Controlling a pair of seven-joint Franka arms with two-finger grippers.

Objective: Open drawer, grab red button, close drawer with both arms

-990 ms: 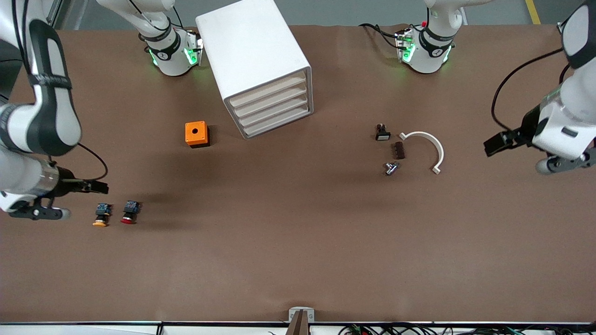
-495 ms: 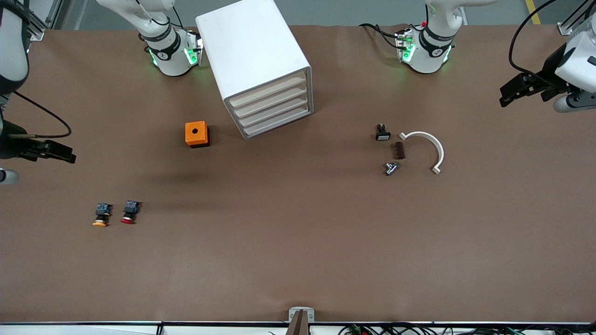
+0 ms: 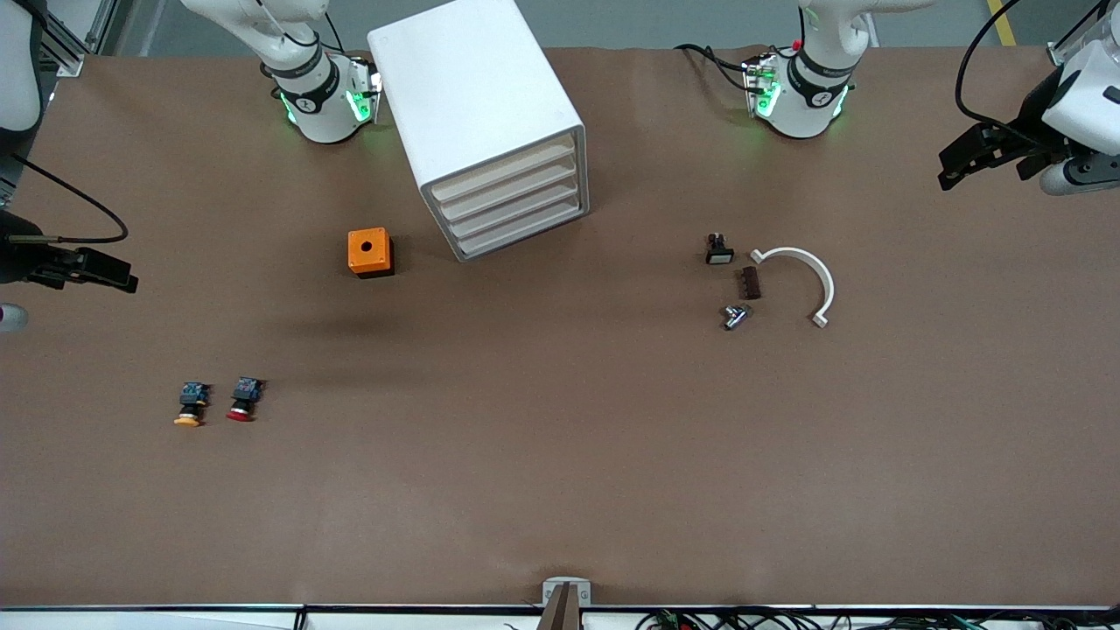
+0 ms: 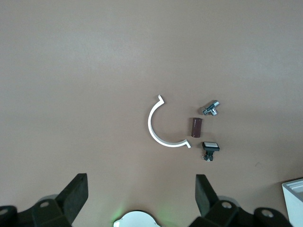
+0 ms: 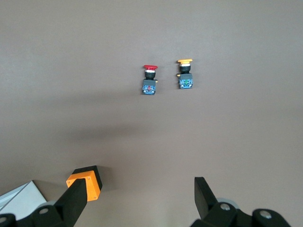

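Lying flat, button (image 3: 242,400) red cap toward front camera, both tools spread wide, empty

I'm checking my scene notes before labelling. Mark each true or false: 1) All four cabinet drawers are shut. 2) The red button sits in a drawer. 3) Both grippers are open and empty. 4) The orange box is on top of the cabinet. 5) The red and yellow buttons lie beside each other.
1) True: every drawer of the cabinet is shut.
2) False: the red button lies on the table.
3) True: left gripper and right gripper are open, holding nothing.
4) False: the orange box stands on the table beside the cabinet.
5) True: the yellow button lies beside the red one.
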